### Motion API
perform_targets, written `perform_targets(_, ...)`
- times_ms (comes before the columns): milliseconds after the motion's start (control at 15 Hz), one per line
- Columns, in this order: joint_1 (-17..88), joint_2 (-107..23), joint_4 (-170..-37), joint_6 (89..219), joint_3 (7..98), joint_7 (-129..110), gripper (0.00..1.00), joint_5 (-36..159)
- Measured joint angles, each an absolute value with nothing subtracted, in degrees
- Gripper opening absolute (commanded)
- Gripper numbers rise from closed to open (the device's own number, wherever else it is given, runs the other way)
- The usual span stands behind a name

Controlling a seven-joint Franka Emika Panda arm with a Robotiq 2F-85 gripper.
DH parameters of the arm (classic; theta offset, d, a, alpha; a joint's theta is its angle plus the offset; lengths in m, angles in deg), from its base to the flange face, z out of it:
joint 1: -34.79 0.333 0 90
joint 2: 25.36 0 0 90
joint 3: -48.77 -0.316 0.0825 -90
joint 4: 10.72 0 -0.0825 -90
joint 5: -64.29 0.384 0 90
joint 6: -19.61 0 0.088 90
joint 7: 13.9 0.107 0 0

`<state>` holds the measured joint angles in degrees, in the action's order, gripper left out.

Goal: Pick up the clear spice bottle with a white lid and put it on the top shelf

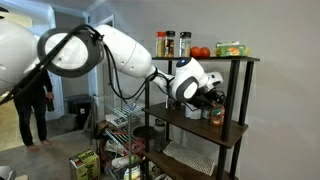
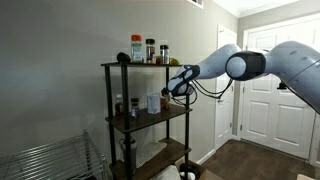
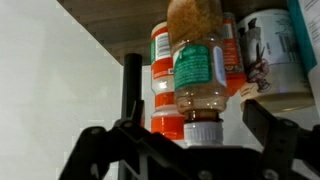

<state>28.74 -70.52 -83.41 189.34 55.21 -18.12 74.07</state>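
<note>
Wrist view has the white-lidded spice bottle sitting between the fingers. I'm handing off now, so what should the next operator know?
Gripper: open at the middle shelf, one finger on each side of the clear spice bottle with a white lid; no clamp visible. The wrist view is upside down.
Bottle: standing on the middle shelf, in front of an orange-labelled bottle, with a white canister beside it.
Done: approach and alignment.
Left: close, lift, and place on the top shelf, which already holds jars.
</note>
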Motion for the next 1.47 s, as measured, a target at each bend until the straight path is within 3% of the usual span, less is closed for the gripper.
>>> perform_targets(1200,27.95,-70.57,-82.91,187.68,53.69,-17.71,1.0,73.79)
perform_targets(1267,27.82,-70.57,-82.91,187.68,53.37,-17.71,0.75,73.79)
perform_targets(1333,27.65,-70.57,-82.91,187.68,53.03,-17.72,0.74,73.79)
perform_targets(1467,27.29,-70.57,-82.91,187.68,52.42,-17.72,0.6,73.79)
